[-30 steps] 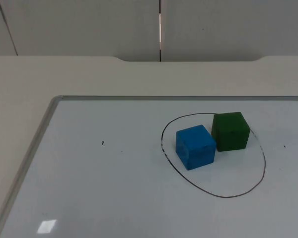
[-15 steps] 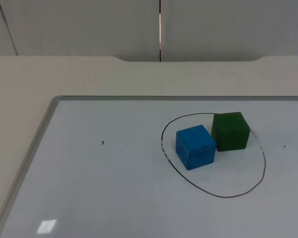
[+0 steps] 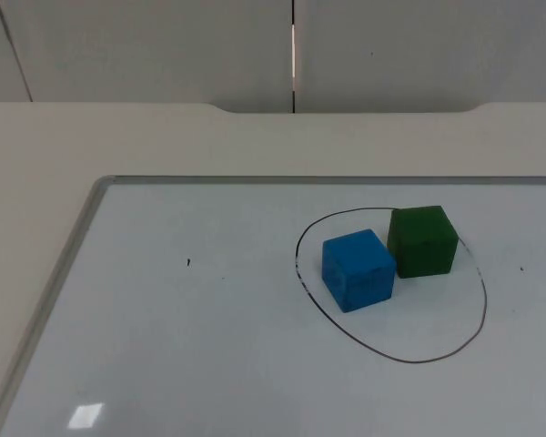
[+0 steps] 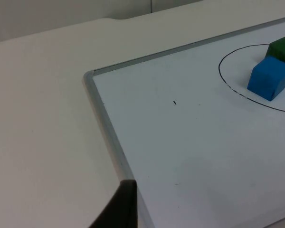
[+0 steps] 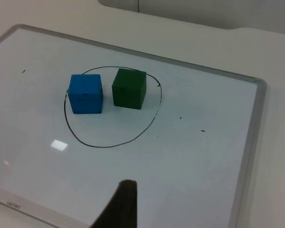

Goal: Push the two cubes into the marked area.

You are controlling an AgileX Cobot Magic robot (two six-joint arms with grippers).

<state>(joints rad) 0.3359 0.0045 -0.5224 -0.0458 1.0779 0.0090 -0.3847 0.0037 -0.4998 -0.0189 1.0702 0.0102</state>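
Observation:
A blue cube (image 3: 358, 270) and a green cube (image 3: 423, 240) stand side by side, almost touching, on the whiteboard. Both sit inside the hand-drawn black ring (image 3: 409, 360); the green one is close to the ring's far edge. From the left wrist the blue cube (image 4: 270, 78) and green cube (image 4: 284, 49) look far away. My left gripper (image 4: 121, 209) hangs by the board's left frame, well clear of them. My right gripper (image 5: 121, 206) hovers over the board's near edge, facing the blue cube (image 5: 86, 93), green cube (image 5: 129, 88) and ring (image 5: 109, 145) from a distance.
The whiteboard's grey metal frame (image 3: 59, 273) runs along the left and far sides, with its right frame (image 5: 249, 142) beyond the ring. Bare table top (image 3: 255, 141) surrounds it up to the grey partition wall. Small pen dots (image 3: 188, 263) mark the board.

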